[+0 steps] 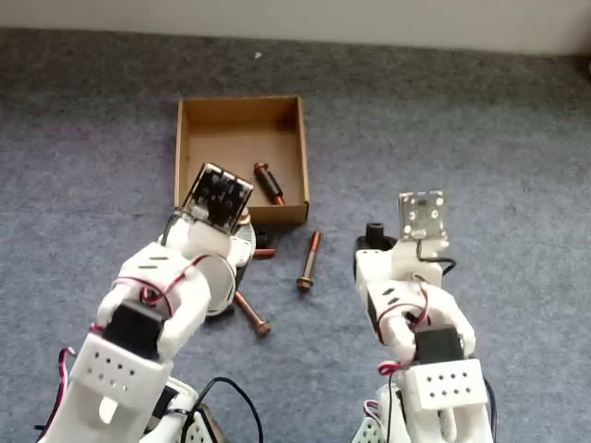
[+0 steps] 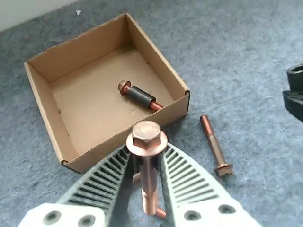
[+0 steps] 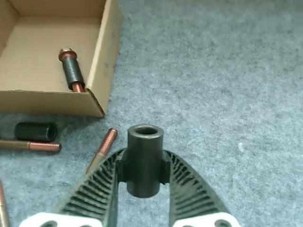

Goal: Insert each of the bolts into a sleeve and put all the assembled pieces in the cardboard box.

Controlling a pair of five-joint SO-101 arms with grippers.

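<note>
Two robot arms are sitting side by side at a grey counter (image 1: 480, 129). The left end effector (image 2: 147, 150) is gripping a bolt (image 2: 148, 179) by its shaft, fingers drawn narrow. The head is pointing up toward the wrist and the tip down at the counter, near the front wall of the box (image 1: 302, 157). The right end effector (image 3: 143, 165) is clamping a black sleeve (image 3: 145, 142), which is standing upright with its open bore facing up. The sleeve is lying off to the bolt's right, well apart from it, with a loose bolt (image 1: 309, 260) lying between the arms. Both long axes are running roughly vertical, so the tip is probably needing to come above the bore, or one piece to tilt, before insertion. One assembled piece (image 2: 138, 96) is resting inside the box. A spare sleeve (image 3: 36, 131) is lying outside the box wall, just beside a third bolt (image 3: 31, 145).
</note>
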